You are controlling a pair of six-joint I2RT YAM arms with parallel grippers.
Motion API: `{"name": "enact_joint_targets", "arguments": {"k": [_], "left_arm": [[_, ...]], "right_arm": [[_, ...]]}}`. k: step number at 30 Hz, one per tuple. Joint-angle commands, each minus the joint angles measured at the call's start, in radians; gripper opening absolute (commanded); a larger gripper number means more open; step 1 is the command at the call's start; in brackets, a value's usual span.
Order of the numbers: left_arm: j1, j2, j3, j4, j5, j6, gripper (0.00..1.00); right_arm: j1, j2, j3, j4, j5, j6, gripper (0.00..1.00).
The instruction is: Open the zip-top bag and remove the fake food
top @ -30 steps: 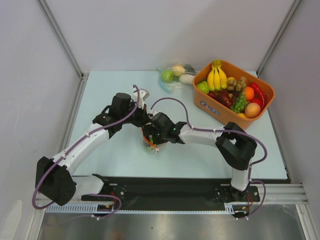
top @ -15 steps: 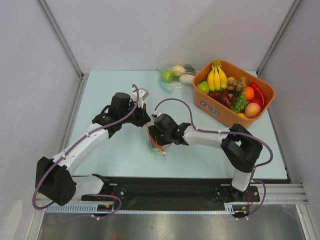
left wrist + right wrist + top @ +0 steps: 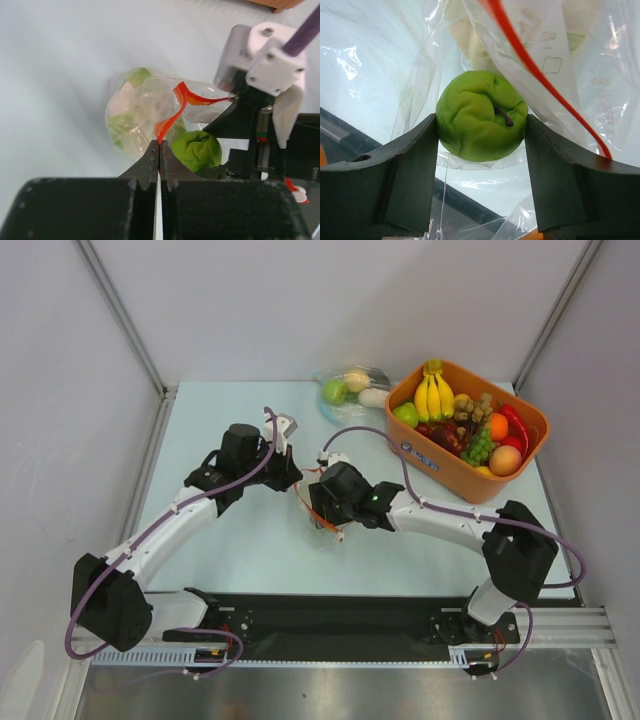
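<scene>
My left gripper has its jaws pressed flat together, and the orange-red zip strip of the zip-top bag is pinched between the tips. From that pinch the strip rises and bends over toward my right arm.

My right gripper has its jaws narrowed onto a green fake fruit, a lumpy apple shape with a dark stem. 1 pad touches each side of it. Clear film lies all around the fruit in the right wrist view, and I cannot tell whether a layer sits between the pads and the fruit. The strip crosses above it, slanting down to the right.

Beyond the strip, inside the bag, lies more of the fake food: pale and light green pieces, blurred by the crinkled plastic.

From above, my 2 grippers meet near the middle of the table, the left one just beyond the right. The bag hangs between and under them, mostly hidden by my right wrist. I cannot tell whether it touches the table.

At the far right stands an orange basket with yellow bananas and other toy produce. A second clear bag lies just beside its left wall, well apart from my grippers.
</scene>
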Motion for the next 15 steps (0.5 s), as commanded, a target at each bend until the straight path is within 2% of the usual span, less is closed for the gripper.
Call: {"name": "enact_joint_targets", "arguments": {"k": [1, 7, 15], "left_arm": [[0.009, -0.003, 0.009, 0.022, 0.021, 0.002, 0.0], [0.009, -0.008, 0.003, 0.029, 0.036, 0.005, 0.0], [0.0, 0.003, 0.005, 0.028, 0.04, 0.005, 0.0]], "right_arm": [[-0.004, -0.09, 0.011, -0.021, 0.08, -0.02, 0.42], [-0.019, -0.168, -0.017, 0.005, 0.188, 0.0, 0.43], [-0.046, -0.255, -0.023, 0.069, 0.145, 0.006, 0.42]]}}
